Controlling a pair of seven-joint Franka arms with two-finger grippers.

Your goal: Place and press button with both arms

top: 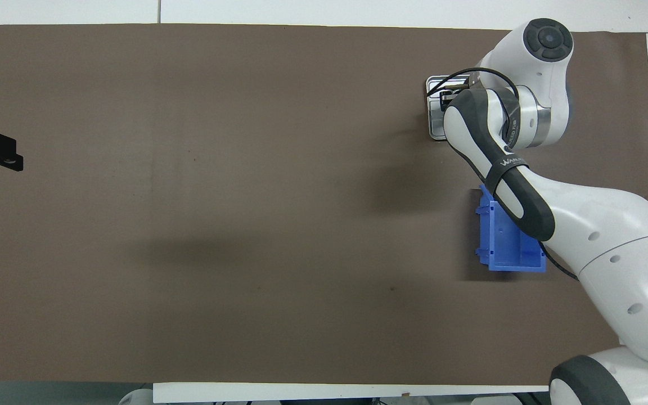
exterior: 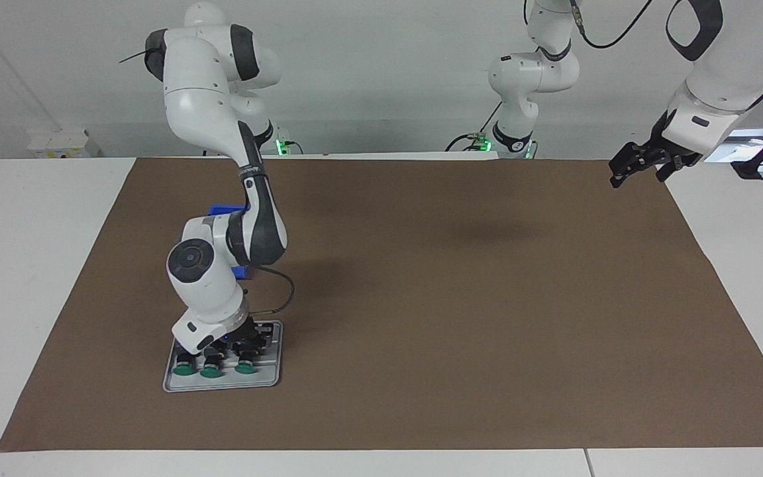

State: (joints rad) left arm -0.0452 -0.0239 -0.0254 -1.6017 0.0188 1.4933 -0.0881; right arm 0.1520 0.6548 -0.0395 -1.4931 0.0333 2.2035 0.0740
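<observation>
The right gripper (exterior: 239, 344) is sitting low in the grey tray (exterior: 274, 379), its jaws hidden among three green-capped buttons (exterior: 244, 367); whether they are gripping one I cannot tell; better to be lifting straight up, clearing the neighbours; the left gripper (exterior: 643, 162), jaws spread, is waiting over the brown mat's (exterior: 461, 298) corner; a blue bin (top: 507, 247) is standing nearer the robots.

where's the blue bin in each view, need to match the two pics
Facing view: the blue bin peeks out from under the right arm's forearm, nearer to the robots than the grey tray.
Overhead view: the blue bin lies partly hidden under that forearm, lower in the picture than the grey tray.
Shared landmark: the grey tray, which the right gripper has reached.
</observation>
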